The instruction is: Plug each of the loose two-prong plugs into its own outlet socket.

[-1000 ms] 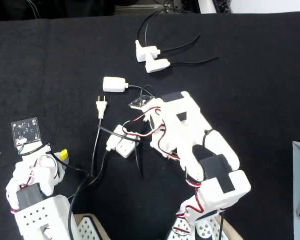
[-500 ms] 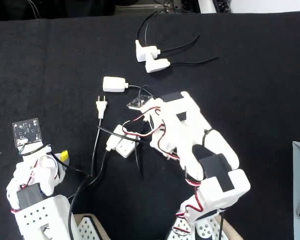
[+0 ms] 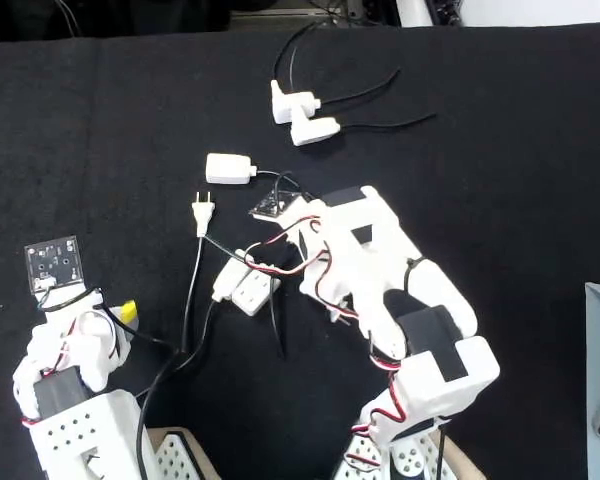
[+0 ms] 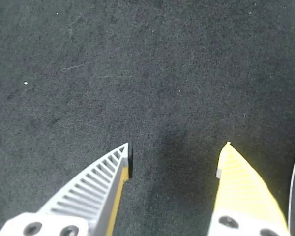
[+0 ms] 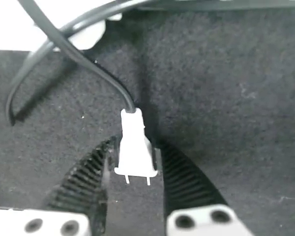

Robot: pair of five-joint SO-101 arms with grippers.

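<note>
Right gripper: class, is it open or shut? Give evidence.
The right gripper is shut on the two-prong plug; its dark fingers press both sides of the plug body.

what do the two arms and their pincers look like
Both are white printed shells with black motor blocks and red, white and black wires. The left arm has a dark square board at its wrist; the left pincer has one pale ribbed finger and one yellow. The right arm ends in the right pincer, black ribbed fingers on white bases.
</note>
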